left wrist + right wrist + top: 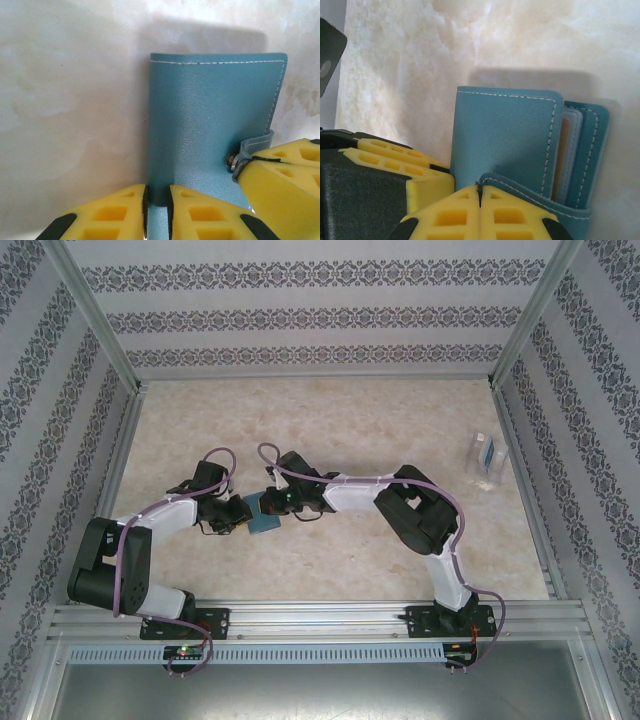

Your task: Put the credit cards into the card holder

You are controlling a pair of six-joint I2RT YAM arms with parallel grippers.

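**Position.** The card holder [210,115] stands folded at the centre-left of the worktop [350,420], between the two arms. Both sets of jaws are in contact with it.

**Left jaws.** They stand almost closed, with only a thin slit between the yellow fingers [205,212]. The near edge of the card holder is nipped in that slit. From these jaws the holder extends straight ahead, its long axis running directly away from them.

**Right jaws.** They are fully closed, with the fingers [515,215] pressed together on the small strap tab [252,147] that wraps round the holder's side edge. These jaws come in from the side, across the long axis. In the left wrist view the tab sits just beside a metal snap stud [231,160]. The pictures do not show whether the snap is engaged.

**Contents.** In the right wrist view, thin edges show between the leaves of the fold, one tan and one pale. These appear to be the credit cards [565,150], already seated (their count cannot be told).

**Materials.** The holder is teal grained leatherette with pale stitching along its rounded edges, and it is soft enough to bow under a pinch. The fingers are yellow moulded pieces with honeycomb recesses and black tips. The worktop is smooth, cream and marbled.

**Other items.** A clear plastic stand [483,458] sits well apart, at the far right. Its contents are too small to make out.

**Assessment.** The coming move turns on the tab relative to the stud. The right jaws hold the working part, while the left jaws serve as an anchor. Judged from the cards seated inside, the task is at or near its closing stage.
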